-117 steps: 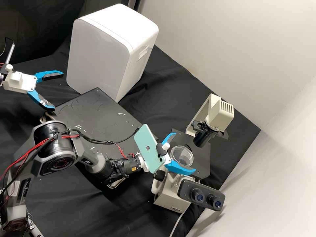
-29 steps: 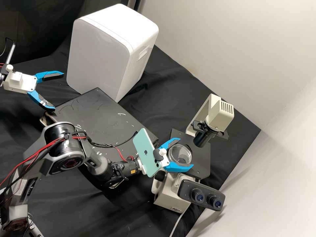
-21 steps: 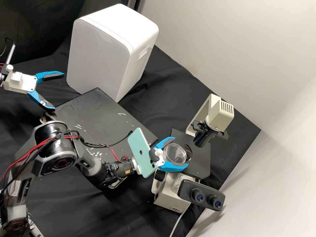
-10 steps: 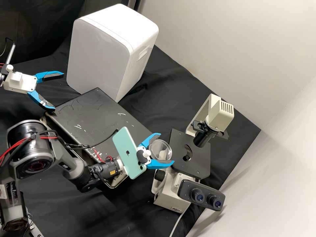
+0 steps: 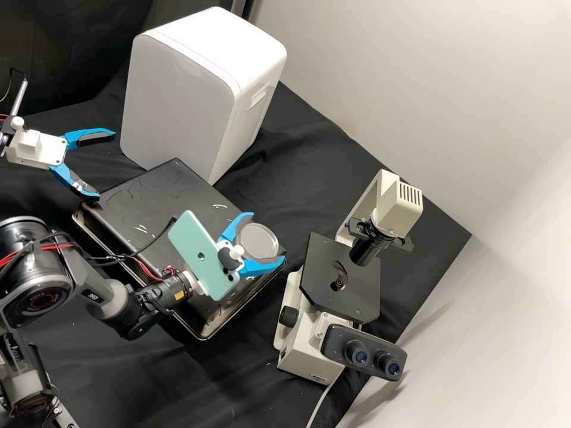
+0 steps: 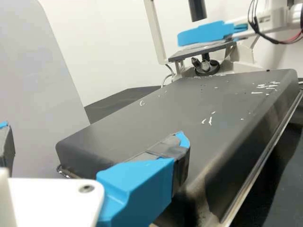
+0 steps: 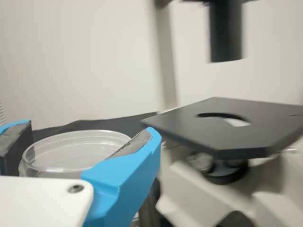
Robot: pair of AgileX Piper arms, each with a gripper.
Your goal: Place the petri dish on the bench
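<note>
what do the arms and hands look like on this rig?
Right arm: dark grey, bulky round joints, loose red and black cables, a mint-green phone at the wrist. The right hand and left hand each have a white body and two bright blue fingers with dark pads.

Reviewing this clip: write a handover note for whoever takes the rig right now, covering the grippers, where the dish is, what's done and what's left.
Right gripper: shut on the petri dish, held roughly level above the corner of the black tray nearest the microscope.
Left gripper: open, holding nothing, beside the tray's opposite corner.
Done: the dish is gripped and clear of the microscope stage, which is bare.
Left: lower the dish to the black tray, set it down and open the fingers.
</note>
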